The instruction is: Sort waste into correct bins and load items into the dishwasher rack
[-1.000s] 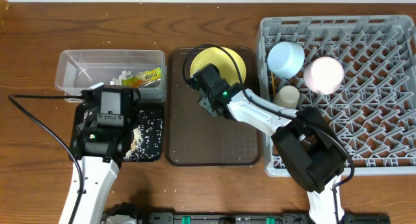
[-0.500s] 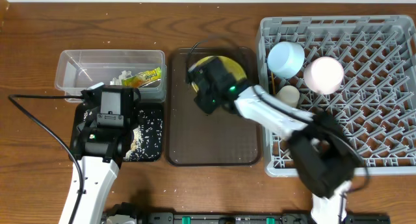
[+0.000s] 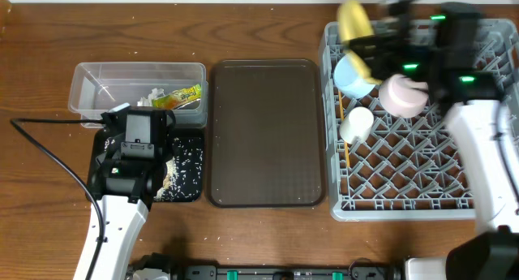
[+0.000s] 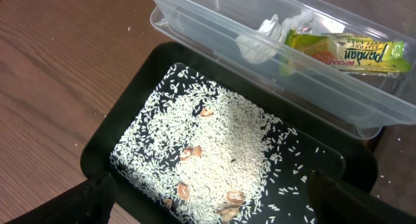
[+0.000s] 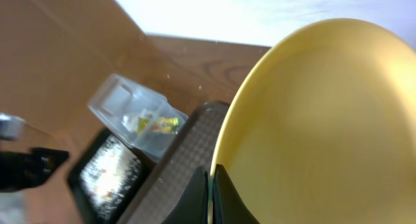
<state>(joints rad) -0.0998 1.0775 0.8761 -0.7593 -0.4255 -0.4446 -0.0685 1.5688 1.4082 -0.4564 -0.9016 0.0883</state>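
My right gripper [image 5: 209, 188] clamps the yellow plate [image 5: 312, 113] by its rim, edgewise out of the jaws, the dishwasher rack [image 3: 336, 162] beneath them, so I can slot it between pegs [image 3: 454, 176]; my left gripper [image 4: 221, 199] rests open.

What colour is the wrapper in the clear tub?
The wrapper is yellow-green with orange, clearest in the left wrist view.
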